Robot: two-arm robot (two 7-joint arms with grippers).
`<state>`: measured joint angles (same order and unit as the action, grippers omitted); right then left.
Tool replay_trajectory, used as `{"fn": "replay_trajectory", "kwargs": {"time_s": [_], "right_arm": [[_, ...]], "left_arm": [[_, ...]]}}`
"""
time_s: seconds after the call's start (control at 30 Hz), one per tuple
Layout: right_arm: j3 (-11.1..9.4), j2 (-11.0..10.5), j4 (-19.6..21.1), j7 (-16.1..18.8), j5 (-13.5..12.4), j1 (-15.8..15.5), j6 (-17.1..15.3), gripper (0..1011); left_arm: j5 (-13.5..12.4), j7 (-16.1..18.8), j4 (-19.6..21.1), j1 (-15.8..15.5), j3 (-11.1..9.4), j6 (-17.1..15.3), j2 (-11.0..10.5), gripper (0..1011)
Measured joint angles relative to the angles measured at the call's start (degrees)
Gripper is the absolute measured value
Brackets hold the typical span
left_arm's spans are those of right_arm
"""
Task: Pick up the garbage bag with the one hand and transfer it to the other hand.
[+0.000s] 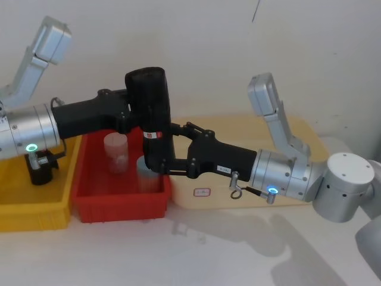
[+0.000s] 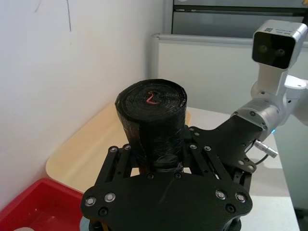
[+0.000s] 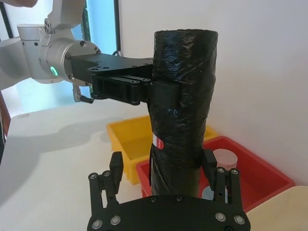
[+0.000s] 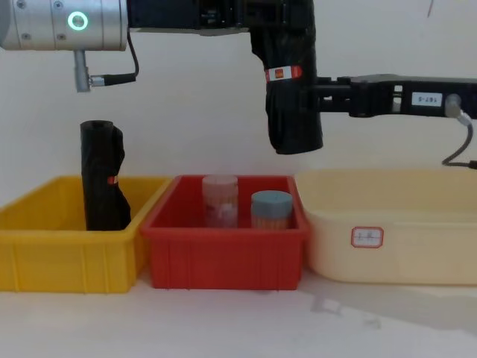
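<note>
The bag (image 1: 152,101) (image 4: 291,119) hangs upright in the air above the red bin (image 4: 223,253), clear of everything in it. The left pincer (image 1: 136,113) reaches in from the left and is clenched on the bag's upper part, above the red-and-white band (image 4: 283,73). In the left wrist view its fingers (image 2: 126,153) press against both sides of the roll (image 2: 154,120), whose end faces the camera.

The right pincer (image 1: 166,149) (image 4: 317,93) comes in from the right, level with the bag's lower part, just below the band. Its fingers straddle the roll. In the right wrist view they stand spread: 1 finger (image 3: 115,166) is plainly apart from the bag (image 3: 183,72), and the other is just beside it, so this pincer is released, not yet gripping. The left pincer (image 3: 159,89) shows there too, higher up the roll. A white sticker (image 4: 422,98) sits on the right pincer's body.

Below, 2 jars stand in the red bin: a clear pinkish jar (image 4: 220,198) and a blue-lidded jar (image 4: 270,209), side by side. A slim black roll (image 4: 100,179) stands in the yellow bin (image 4: 67,253) to the left. A cream bin (image 4: 387,224) sits to the right. All 3 bins rest in a row on the white counter (image 4: 238,328).
</note>
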<state>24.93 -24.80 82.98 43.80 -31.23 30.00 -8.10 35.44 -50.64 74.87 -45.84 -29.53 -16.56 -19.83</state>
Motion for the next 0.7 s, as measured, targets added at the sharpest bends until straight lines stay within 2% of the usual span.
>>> {"fn": "replay_trajectory", "kwargs": {"time_s": [0.57,0.7], "right_arm": [[1.53,0.76,-3.08,-0.02,-0.28,2.02,0.25,1000],[1.72,0.85,-3.51,-0.02,-0.33,2.28,0.25,955]], "left_arm": [[1.44,-2.47,-2.54,-1.83,-1.51,-0.9,0.34,447],[1.61,-2.8,-2.91,-2.08,-1.72,-0.9,0.4,447]]}}
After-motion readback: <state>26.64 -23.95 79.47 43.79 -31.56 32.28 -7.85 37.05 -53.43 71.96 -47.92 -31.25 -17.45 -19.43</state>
